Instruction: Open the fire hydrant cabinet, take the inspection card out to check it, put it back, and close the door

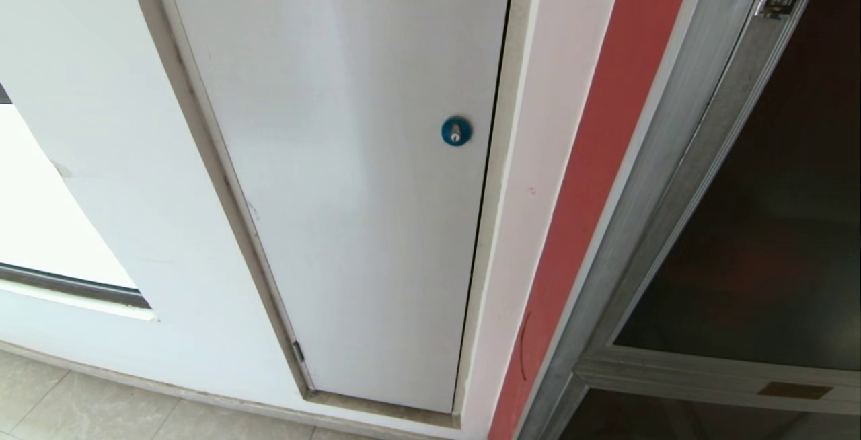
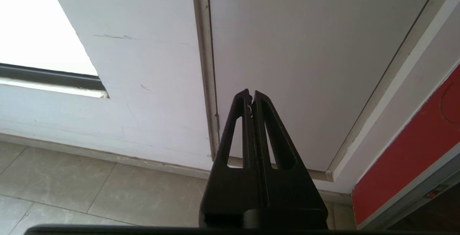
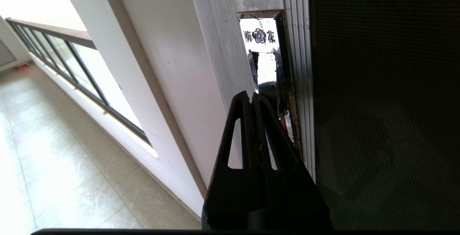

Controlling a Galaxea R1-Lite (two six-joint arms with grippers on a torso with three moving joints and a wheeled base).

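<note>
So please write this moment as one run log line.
phase: reaching latch | right gripper: shut, tips at door latch | left gripper: shut, parked facing white panel | door: closed | card: unseen

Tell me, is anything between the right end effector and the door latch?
Nothing visible is. The right end effector, shut, sits right at the latch in the door frame; I can't tell if it touches.

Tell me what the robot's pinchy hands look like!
Both look alike. The left gripper and the right gripper are matte black, each with two long fingers tapering to a narrow tip. Every finger has a long slot cut through it, like a skinny window. No cables or markings show.
</note>
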